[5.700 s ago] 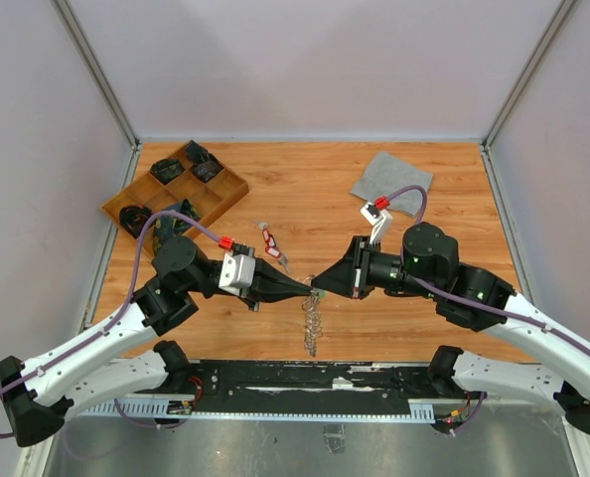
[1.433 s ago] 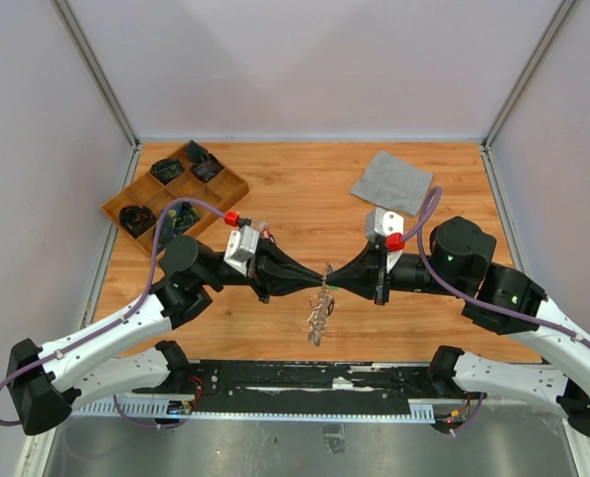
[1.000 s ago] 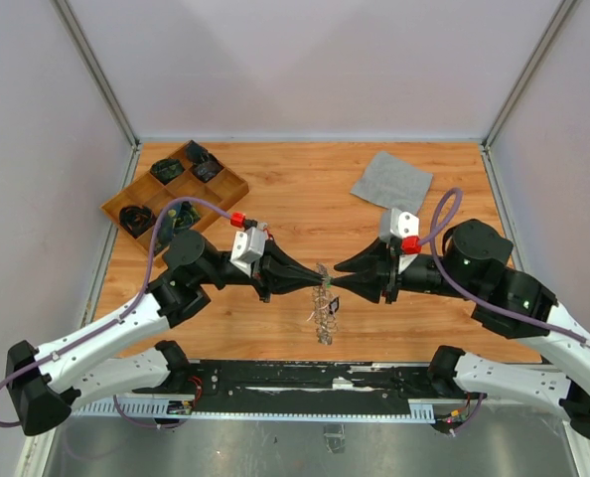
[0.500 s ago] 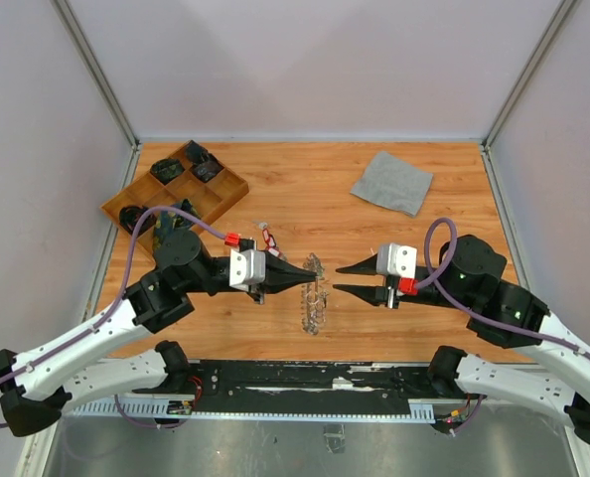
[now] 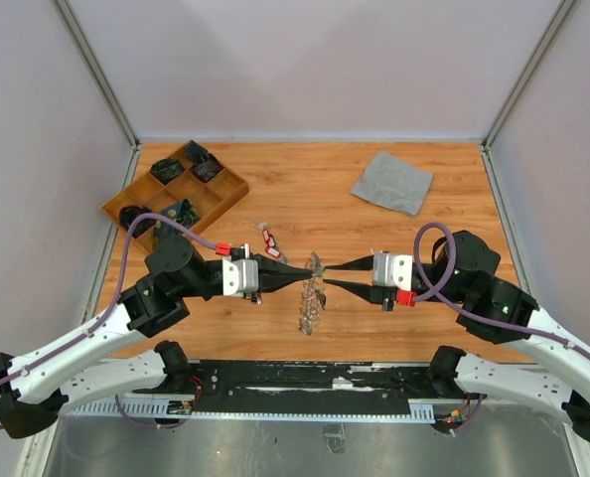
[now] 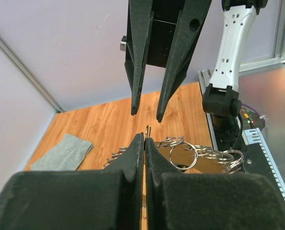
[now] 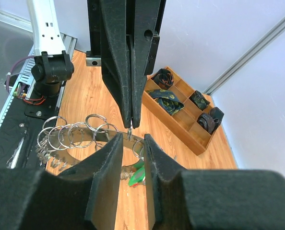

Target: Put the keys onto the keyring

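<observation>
The left gripper (image 5: 313,267) has its fingers (image 6: 134,148) pressed flat together, and a sliver of metal pokes out past the tips. It is pinching the rim of the keyring (image 5: 311,303), which hangs down from that grip above the table (image 5: 325,199) with its fringe of small rings fanned out below. Facing it tip to tip, the right gripper (image 5: 327,275) has its 2 fingers (image 6: 135,72) a narrow gap apart and nothing between them. They straddle the left tips' line without touching the metal.

A green tag (image 7: 137,175) shows just under the ring in the right wrist view; I cannot tell whether it is threaded on. Keys with red tags lie on the wood just behind the left gripper, off the ring. Farther out sit the wooden tray (image 5: 237,189) at the back left and the grey cloth (image 5: 392,182) at the back right — neither is part of this step.

The step in hand looks like a second hold on the ring, not threading, since the right fingers carry no key. The next move calls for the right tips to close on the rim or on 1 small ring right beside the left pinch — a fine, well-aligned nip, because the metal is thin and the hanging ring can swing away from a glancing touch. After that, a red-tagged key has to be fetched.
</observation>
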